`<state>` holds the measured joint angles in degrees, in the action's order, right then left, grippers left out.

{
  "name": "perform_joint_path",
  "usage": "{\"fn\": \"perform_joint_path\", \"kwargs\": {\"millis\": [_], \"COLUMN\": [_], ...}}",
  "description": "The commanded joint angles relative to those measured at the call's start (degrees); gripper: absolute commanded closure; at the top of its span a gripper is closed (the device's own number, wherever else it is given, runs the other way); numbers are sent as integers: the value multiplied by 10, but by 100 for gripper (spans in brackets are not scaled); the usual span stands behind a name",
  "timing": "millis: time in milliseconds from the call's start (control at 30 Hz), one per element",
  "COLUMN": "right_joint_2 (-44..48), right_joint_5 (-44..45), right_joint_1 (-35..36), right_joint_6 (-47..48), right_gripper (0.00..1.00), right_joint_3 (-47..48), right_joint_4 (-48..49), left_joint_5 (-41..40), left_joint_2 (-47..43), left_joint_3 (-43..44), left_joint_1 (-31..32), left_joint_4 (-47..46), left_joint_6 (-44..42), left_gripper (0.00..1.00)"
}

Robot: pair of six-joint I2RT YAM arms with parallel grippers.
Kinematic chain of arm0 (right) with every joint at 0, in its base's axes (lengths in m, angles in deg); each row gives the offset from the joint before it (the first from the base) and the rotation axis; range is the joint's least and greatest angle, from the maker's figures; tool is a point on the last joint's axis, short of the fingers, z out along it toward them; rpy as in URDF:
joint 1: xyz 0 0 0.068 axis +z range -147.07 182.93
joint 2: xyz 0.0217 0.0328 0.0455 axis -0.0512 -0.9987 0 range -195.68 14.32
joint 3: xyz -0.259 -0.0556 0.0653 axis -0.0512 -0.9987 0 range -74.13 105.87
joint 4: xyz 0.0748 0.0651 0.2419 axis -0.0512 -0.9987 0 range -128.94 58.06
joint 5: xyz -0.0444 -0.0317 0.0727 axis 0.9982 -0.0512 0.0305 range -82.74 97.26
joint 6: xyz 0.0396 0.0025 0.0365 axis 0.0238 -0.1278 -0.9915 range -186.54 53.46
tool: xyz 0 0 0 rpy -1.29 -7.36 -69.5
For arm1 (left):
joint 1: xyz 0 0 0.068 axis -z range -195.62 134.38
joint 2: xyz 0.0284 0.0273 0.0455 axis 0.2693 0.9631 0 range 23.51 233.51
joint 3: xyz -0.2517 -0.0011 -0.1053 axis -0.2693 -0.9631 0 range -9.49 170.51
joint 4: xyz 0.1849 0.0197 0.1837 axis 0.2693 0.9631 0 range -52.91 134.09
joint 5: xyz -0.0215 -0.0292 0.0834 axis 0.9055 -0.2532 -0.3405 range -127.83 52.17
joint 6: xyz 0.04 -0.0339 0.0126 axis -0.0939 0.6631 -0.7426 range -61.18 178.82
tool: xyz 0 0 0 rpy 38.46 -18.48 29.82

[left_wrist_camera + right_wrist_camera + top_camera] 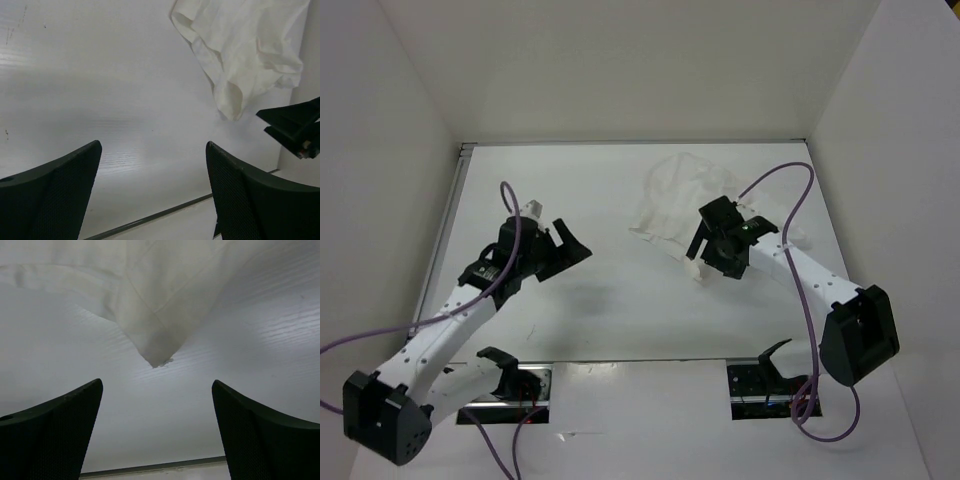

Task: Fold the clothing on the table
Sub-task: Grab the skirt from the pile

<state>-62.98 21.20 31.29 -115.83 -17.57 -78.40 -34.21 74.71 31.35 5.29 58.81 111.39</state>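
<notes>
On the table the clothing lies crumpled, no fold made; left gripper and right gripper both gape apart, holding nothing.

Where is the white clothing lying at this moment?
In the top view, the clothing lies crumpled on the table, right of centre, just ahead of the right gripper.

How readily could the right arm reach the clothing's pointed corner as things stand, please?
Probably yes: the right arm has its jaws open, facing the clothing corner, with only table between.
</notes>
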Motion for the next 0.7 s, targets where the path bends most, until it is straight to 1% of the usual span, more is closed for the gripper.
{"fn": "perform_joint_path", "kwargs": {"millis": [0,33,67,133,167,200,233,267,300,333,400,433,500,533,600,667], "right_joint_2": [24,24,17,12,12,12,17,17,26,35,45,56,70,79,87,94], "right_joint_5": [-23,-23,-15,1,1,10,17,17,22,22,22,17,12,12,12,12], "right_joint_1": [-2,-2,-2,-8,-8,-8,-13,-20,-20,-35,-45,-51,-64,-70,-75,-88], "right_joint_6": [-38,-38,-38,-33,-33,-33,-33,-33,-27,-26,-26,-26,-26,-26,-26,-26], "right_gripper": [6,6,6,6,6,6,6,6,6,6,6,6,6,6,6,6], "right_joint_3": [15,21,29,43,44,49,49,49,49,49,43,43,29,23,16,11], "right_joint_4": [59,59,59,45,38,38,32,27,27,27,21,21,21,15,9,4], "left_joint_5": [29,29,37,37,28,20,20,25,41,46,46,39,26,12,12,-3], "left_joint_2": [75,108,192,287,370,403,452,466,479,506,539,574,617,644,682,702], "left_joint_3": [45,86,115,186,257,288,317,338,374,395,446,494,529,578,611,642], "left_joint_1": [-3,-3,-3,-3,14,20,26,26,31,31,36,36,42,61,73,93], "left_joint_4": [-26,-20,8,43,66,72,72,53,40,25,25,32,32,39,56,64], "left_joint_6": [-64,-77,-104,-137,-154,-176,-181,-189,-204,-204,-230,-240,-267,-287,-310,-323], "left_gripper": [9,9,10,13,24,29,32,33,37,39,44,46,46,43,43,42]}}
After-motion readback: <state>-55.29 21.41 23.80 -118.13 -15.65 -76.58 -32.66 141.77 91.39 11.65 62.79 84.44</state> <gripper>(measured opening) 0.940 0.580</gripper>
